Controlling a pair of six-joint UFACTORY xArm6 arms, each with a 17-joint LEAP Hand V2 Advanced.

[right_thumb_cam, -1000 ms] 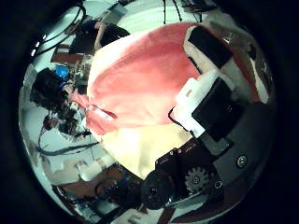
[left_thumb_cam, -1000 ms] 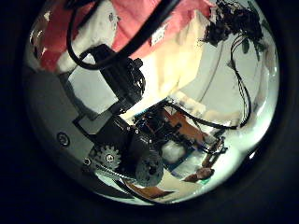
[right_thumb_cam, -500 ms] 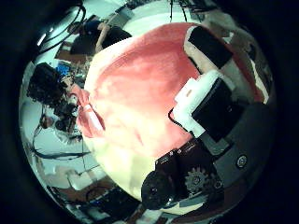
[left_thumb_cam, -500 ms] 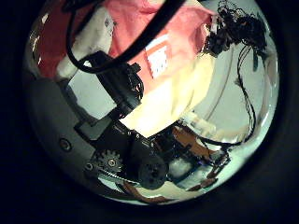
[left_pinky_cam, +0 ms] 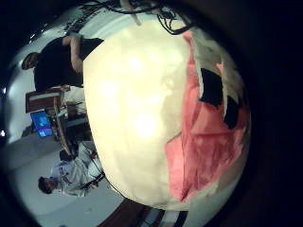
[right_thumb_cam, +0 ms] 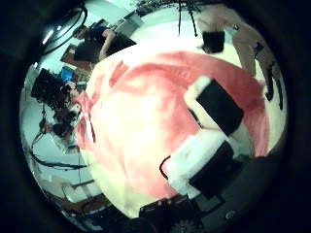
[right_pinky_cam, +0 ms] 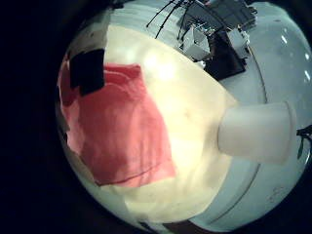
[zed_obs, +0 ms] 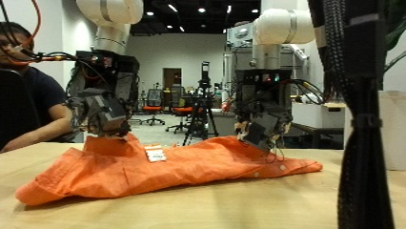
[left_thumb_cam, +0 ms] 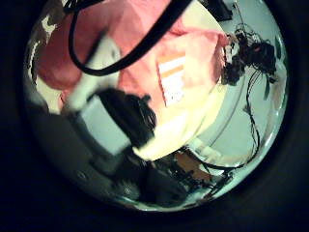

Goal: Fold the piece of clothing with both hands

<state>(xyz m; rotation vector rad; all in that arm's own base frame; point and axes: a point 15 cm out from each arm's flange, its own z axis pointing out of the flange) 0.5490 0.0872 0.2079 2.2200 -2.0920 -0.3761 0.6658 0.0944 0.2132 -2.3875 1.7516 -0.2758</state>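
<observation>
An orange garment (zed_obs: 165,164) of soft, creased fabric lies spread in a long, low heap on the pale wooden table (zed_obs: 253,205). A small white label (zed_obs: 155,154) shows on its upper surface.

The left hand (zed_obs: 104,105) hangs over one end of the garment, its fingers curled down onto a raised fold of the cloth; the fabric is lifted slightly there, so it appears pinched. The right hand (zed_obs: 264,119) stands at the opposite end, fingertips pressed into a raised edge of the cloth, apparently gripping it.

The left thumb side palm view shows the label (left_thumb_cam: 173,79) as a white rectangle on the cloth (left_thumb_cam: 145,43), a detail the other palm views lack. The right thumb side palm view is largely filled by the cloth (right_thumb_cam: 146,116), with black-and-white fingers (right_thumb_cam: 219,107) lying on it. Both little finger side views show more bare table (left_pinky_cam: 133,104), smooth and cream-coloured, with the garment (right_pinky_cam: 117,127) to one side, its hem visible.
</observation>
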